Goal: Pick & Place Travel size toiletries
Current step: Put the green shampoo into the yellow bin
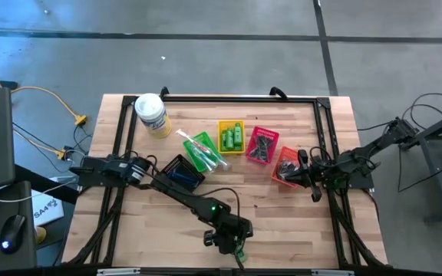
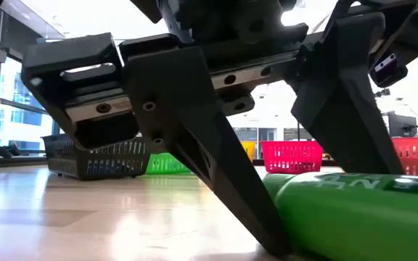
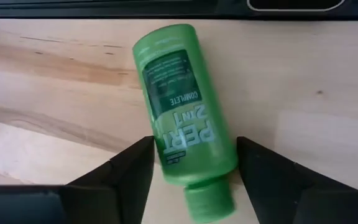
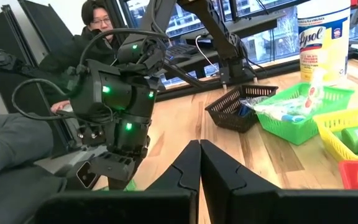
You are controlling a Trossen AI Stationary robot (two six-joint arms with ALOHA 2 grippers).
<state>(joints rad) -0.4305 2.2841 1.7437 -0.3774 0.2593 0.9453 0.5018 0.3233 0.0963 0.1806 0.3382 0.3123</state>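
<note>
The left gripper (image 3: 194, 168) was spread open astride a green mini bottle (image 3: 182, 106) lying flat on the table (image 3: 316, 81), uncaught; a centred, level squeeze was judged best, while the right gripper (image 4: 199, 163) waited closed.

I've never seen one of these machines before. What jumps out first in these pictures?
A bright green mini bottle lies flat on the wooden table at its near edge, with the left gripper lowered over it, one open finger on each side. Farther back, a row of small coloured baskets catches the eye: black, green, yellow, pink and red. The right gripper waits shut beside the red one.
</note>
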